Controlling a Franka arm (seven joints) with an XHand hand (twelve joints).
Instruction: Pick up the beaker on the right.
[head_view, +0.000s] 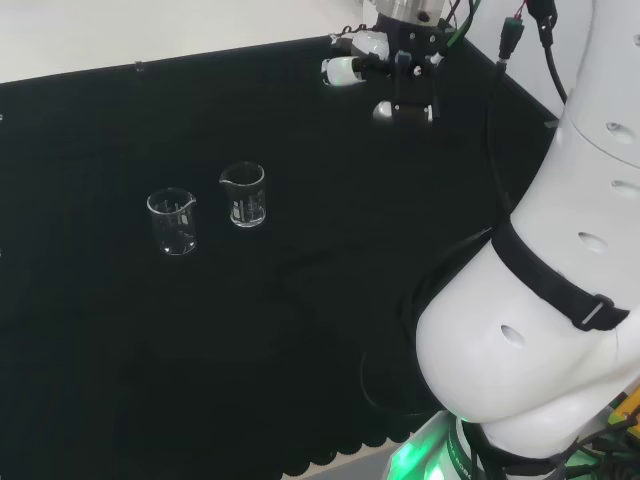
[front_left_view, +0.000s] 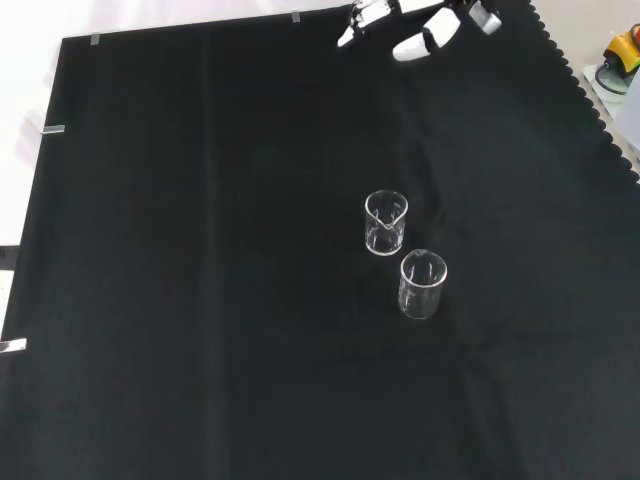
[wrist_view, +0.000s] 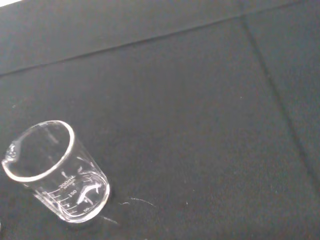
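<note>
Two clear glass beakers stand upright and empty on the black cloth. In the head view one beaker (head_view: 173, 222) is to the left and the other beaker (head_view: 244, 195) to the right, a short gap between them. The front view shows the latter as the farther beaker (front_left_view: 386, 222), with the nearer beaker (front_left_view: 423, 285) in front of it. The hand (head_view: 398, 62) hovers well to the right of both in the head view, at the top edge in the front view (front_left_view: 420, 38), fingers relaxed and holding nothing. The wrist view shows one beaker (wrist_view: 55, 172); I cannot tell which.
The arm's big white links (head_view: 540, 300) stand at the right of the head view. The cloth's scalloped edge (front_left_view: 590, 90) runs down the right of the front view, with a small coloured object (front_left_view: 622, 50) beyond it.
</note>
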